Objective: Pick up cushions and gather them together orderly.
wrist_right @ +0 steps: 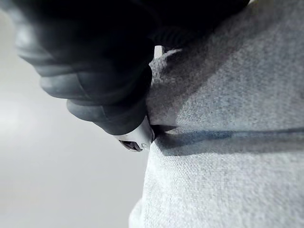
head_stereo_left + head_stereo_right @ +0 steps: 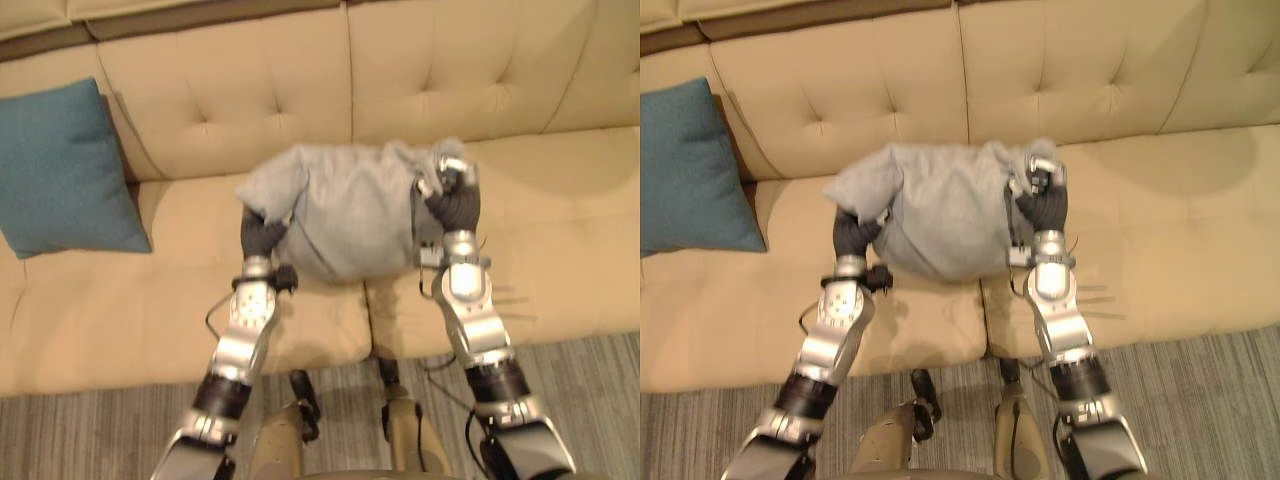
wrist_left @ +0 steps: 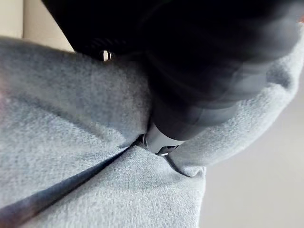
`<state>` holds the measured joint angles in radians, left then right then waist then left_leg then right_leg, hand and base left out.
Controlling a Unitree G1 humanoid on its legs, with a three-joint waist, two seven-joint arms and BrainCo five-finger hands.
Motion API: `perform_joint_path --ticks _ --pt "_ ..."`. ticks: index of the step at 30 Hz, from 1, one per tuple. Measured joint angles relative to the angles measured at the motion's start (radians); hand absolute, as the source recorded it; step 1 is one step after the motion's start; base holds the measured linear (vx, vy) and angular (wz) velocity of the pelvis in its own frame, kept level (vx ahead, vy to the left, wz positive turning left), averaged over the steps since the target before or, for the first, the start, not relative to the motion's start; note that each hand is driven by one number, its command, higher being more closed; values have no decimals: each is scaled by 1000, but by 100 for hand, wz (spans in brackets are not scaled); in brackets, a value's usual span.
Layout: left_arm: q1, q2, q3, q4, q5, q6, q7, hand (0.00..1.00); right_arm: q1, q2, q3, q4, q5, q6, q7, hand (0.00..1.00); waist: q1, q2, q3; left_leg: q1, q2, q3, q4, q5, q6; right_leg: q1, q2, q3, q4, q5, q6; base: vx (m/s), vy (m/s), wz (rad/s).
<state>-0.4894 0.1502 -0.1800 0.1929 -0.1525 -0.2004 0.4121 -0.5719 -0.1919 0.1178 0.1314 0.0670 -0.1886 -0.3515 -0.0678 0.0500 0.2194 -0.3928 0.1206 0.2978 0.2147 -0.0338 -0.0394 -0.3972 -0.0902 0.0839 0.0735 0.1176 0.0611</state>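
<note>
Teal cushion (image 2: 62,170) left, bare seat (image 2: 560,260) right

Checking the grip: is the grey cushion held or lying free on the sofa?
Held: the left hand and right hand squeeze the grey cushion from both sides, its cloth bunched.

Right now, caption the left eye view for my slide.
Mid-gather: left hand and right hand hold the grey cushion over the beige sofa; teal cushion at its left end.

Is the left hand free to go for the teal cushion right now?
Probably not: the left hand is pressed against the grey cushion, carried with the right hand; the teal cushion leans apart, further left.
</note>
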Motion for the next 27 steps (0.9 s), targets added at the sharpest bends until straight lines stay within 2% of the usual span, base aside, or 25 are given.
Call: perform_joint_path --ticks 3,4,10,11,14,16,21,24,27 --pt "-175 33 34 95 9 0 60 100 -188 -21 -2 116 0 0 -31 100 2 -5 32 -39 -3 -18 -12 29 2 -31 2 -6 -12 17 -1 -163 -47 14" --pt "-250 46 44 131 9 0 81 100 -259 -30 -7 154 0 0 -46 100 2 -6 60 -47 -8 -27 -28 47 3 -38 1 -10 -15 21 3 -156 -46 23" --pt "-519 91 79 287 6 -1 117 100 -514 -35 -79 323 3 4 -85 100 11 -6 146 -111 -21 -50 -138 157 -2 -132 9 -34 -29 61 -4 -122 -50 16" --pt "-557 91 87 333 -3 -1 115 0 -550 -39 -89 361 4 9 -87 0 16 -5 152 -126 -22 -51 -162 181 -4 -157 12 -37 -29 66 -6 -64 -45 1" --pt "-626 90 109 389 -29 -7 114 0 -623 -67 -91 402 10 16 -92 0 16 -5 190 -139 -19 -64 -195 206 -12 -179 18 -51 -27 68 -6 -41 -32 9" --pt "-680 94 111 413 -48 -24 111 0 -668 -80 -112 405 13 17 -102 0 19 -4 190 -165 -20 -74 -217 224 -15 -212 20 -58 -24 68 -6 -31 -33 12" --pt "-731 121 125 447 -72 -28 88 0 -700 -95 -135 437 14 22 -108 0 25 -4 190 -184 -22 -77 -235 232 -19 -238 20 -59 -19 67 -6 -10 -9 3" --pt "-757 172 135 477 -73 -27 66 0 -721 -119 -155 442 15 25 -108 0 27 -4 190 -186 -26 -78 -264 250 -23 -254 19 -60 -15 67 -6 0 0 0" --pt "-793 242 153 509 -85 -24 49 0 -759 -178 -172 449 51 26 -112 0 26 -3 195 -187 -26 -90 -286 268 -23 -269 17 -77 6 61 -11 -16 14 9"
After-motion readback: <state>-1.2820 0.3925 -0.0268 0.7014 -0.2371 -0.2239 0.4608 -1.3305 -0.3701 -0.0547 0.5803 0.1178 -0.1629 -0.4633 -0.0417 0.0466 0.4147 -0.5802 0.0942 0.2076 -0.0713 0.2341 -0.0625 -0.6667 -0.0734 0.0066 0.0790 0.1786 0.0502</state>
